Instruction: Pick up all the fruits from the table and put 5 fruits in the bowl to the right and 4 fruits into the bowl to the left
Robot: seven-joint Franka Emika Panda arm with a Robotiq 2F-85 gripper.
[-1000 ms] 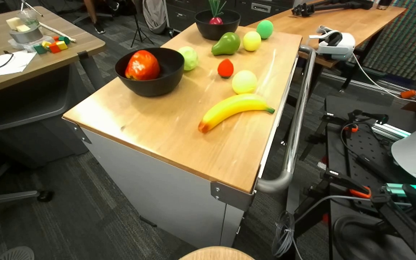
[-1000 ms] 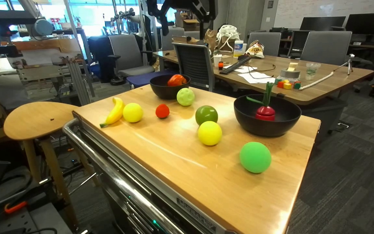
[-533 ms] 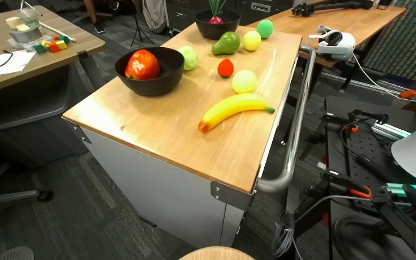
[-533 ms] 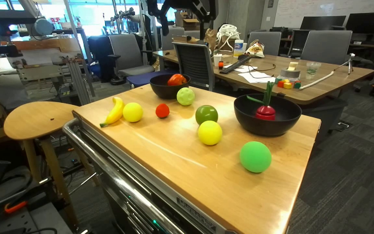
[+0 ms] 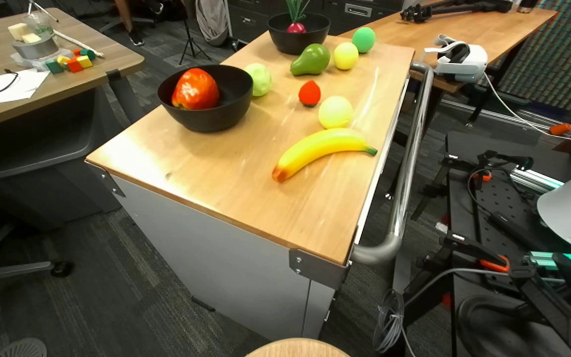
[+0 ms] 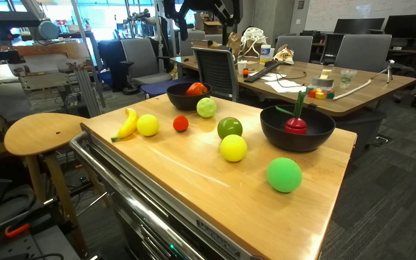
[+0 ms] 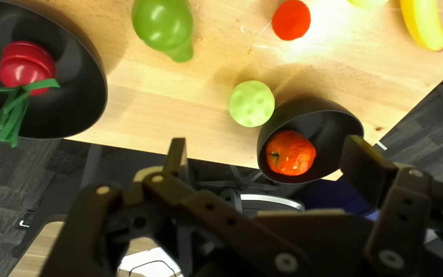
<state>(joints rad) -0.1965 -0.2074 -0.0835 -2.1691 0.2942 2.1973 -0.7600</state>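
Red-orange fruit (image 7: 290,152) and stalked red fruit (image 7: 25,68) in, seven to go

They sit in the smaller bowl (image 5: 208,119) and the wide black bowl (image 6: 296,143) respectively, by the worktop (image 5: 226,178) edge opposite the rail (image 5: 410,158). Loose: pale green fruit (image 7: 251,104) just beside the smaller bowl, green pear (image 7: 164,27), two yellow fruits (image 6: 148,125) (image 6: 233,148), small red fruit (image 5: 310,93), bright green fruit (image 6: 284,174), banana (image 5: 315,148) near the rail edge. The gripper (image 6: 204,35) hangs wide, holding nothing; likely three more for the smaller bowl, four for the wide

No text is legible: the nameplate (image 6: 218,238) on the cart (image 6: 179,155) is too blurred.
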